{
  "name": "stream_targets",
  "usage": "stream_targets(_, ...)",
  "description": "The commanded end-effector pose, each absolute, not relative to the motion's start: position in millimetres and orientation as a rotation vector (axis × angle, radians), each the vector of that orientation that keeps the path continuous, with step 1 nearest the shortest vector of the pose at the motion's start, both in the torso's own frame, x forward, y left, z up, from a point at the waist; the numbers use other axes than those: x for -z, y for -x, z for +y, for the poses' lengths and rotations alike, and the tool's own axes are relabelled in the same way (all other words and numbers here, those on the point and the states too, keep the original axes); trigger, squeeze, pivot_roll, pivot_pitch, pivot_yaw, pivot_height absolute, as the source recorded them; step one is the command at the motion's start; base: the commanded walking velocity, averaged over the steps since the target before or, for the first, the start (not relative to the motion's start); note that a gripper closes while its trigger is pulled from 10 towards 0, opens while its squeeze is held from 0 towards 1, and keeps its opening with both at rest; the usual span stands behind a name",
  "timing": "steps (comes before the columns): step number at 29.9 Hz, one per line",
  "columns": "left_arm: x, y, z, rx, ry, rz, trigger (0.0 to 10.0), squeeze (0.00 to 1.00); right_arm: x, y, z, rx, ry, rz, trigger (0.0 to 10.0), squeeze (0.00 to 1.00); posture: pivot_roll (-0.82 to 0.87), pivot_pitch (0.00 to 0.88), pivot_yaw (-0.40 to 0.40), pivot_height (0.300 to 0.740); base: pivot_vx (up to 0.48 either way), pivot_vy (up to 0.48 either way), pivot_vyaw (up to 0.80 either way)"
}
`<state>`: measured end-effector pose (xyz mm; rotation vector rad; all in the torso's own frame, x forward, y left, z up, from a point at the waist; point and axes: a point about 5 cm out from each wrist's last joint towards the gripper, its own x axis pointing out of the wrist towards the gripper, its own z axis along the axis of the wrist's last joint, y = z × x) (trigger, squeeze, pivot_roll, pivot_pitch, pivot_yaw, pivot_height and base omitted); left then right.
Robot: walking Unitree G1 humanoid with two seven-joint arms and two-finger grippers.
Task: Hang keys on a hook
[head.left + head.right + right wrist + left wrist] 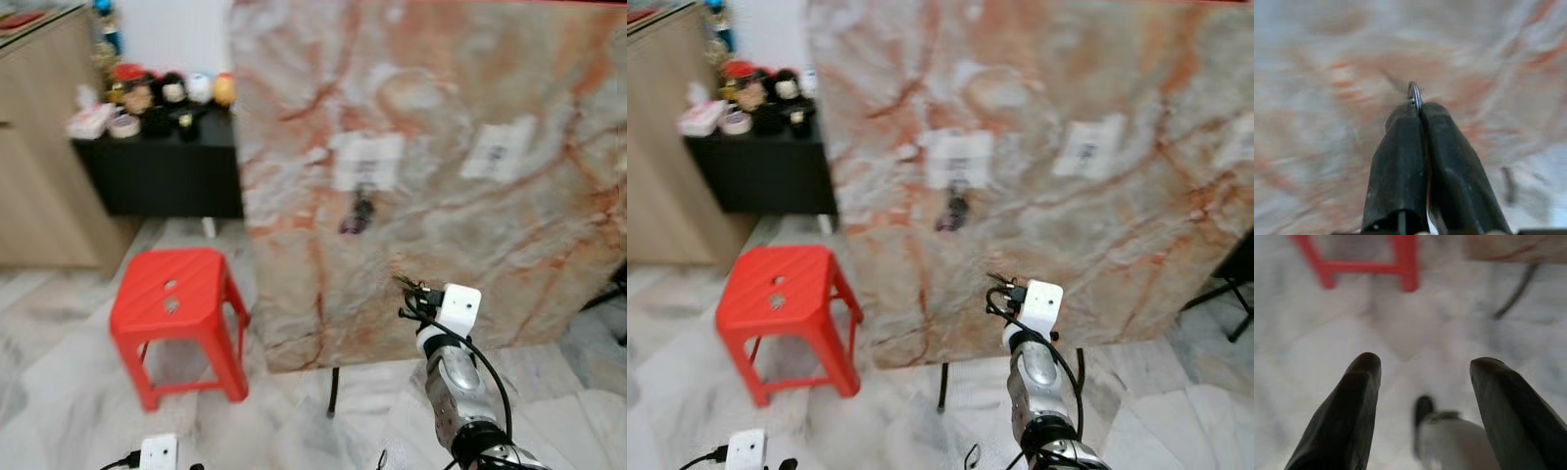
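**Inspector:** Right arm first. Position and grip?

**Assistant:** The right gripper [404, 285] is raised in front of the upright marble slab [509, 245], low on its face. In the right wrist view the two black fingers [1400, 156] are pressed tight together, pinching a small metal key ring [1415, 94] that sticks out at the tips. The rest of the keys cannot be made out.

**Inspector:** The hook?

**Assistant:** A white hook plate [368, 162] is fixed to the slab, above and to the left of the right gripper, well apart from it. A dark item [359, 215] already hangs below that plate; it is too blurred to identify. A second white plate [498, 150] sits further right on the slab.

**Inspector:** Left arm?

**Assistant:** The left gripper [1425, 367] hangs low over the pale marble floor [59, 392]. Its fingers [1349, 401] are spread wide with nothing between them.

**Inspector:** Surroundings?

**Assistant:** A red plastic stool [176, 304] stands on the floor left of the slab. Behind it a black cabinet [162, 171] carries a row of small toys [171, 93], beside a wooden cupboard [39, 157]. All views are blurred.
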<state>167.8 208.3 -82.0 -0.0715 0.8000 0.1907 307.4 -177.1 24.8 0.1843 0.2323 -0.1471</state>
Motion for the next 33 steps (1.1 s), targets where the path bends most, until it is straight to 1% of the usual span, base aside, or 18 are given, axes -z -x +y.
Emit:
stream_targets(1, 84.2, -160.4, 215.4, -0.207, 0.06, 0.824, 10.0, 0.0, -31.9, -313.5, -169.6, 0.13, -0.196, 0.204, 10.0, 0.0, 0.06, 0.0, -0.046, 0.74, 0.274, 0.0, 0.0)
stream_targets(4, 84.3, -160.3, 215.0, -0.206, 0.06, 0.824, 10.0, 0.0, -32.5, -313.8, -169.7, 0.133, -0.196, 0.2, 10.0, 0.0, 0.06, 0.0, -0.047, 0.74, 0.091, 0.0, 0.0)
stream_targets(14, 84.5, -160.3, 213.2, -0.204, 0.064, 0.822, 10.0, 0.0, -33.8, -314.7, -170.5, 0.138, -0.194, 0.193, 10.0, 0.0, 0.06, 0.0, -0.049, 0.74, 0.276, 0.0, 0.0)
stream_targets(17, 84.5, -160.5, 212.7, -0.202, 0.07, 0.819, 10.0, 0.0, -33.7, -314.6, -170.4, 0.139, -0.194, 0.194, 10.0, 0.0, 0.06, 0.0, -0.049, 0.74, 0.0, 0.0, 0.0)
stream_targets(26, 84.7, -160.2, 211.5, -0.201, 0.074, 0.818, 10.0, 0.0, -34.5, -314.7, -170.0, 0.145, -0.194, 0.186, 10.0, 0.0, 0.06, 0.0, -0.049, 0.74, 0.277, 0.0, 0.0)
stream_targets(33, 85.3, -159.5, 210.6, -0.196, 0.074, 0.824, 10.0, 0.0, -38.9, -314.8, -176.5, 0.193, -0.182, 0.147, 10.0, 0.0, 0.06, 0.0, -0.049, 0.74, 0.0, 0.0, 0.0)
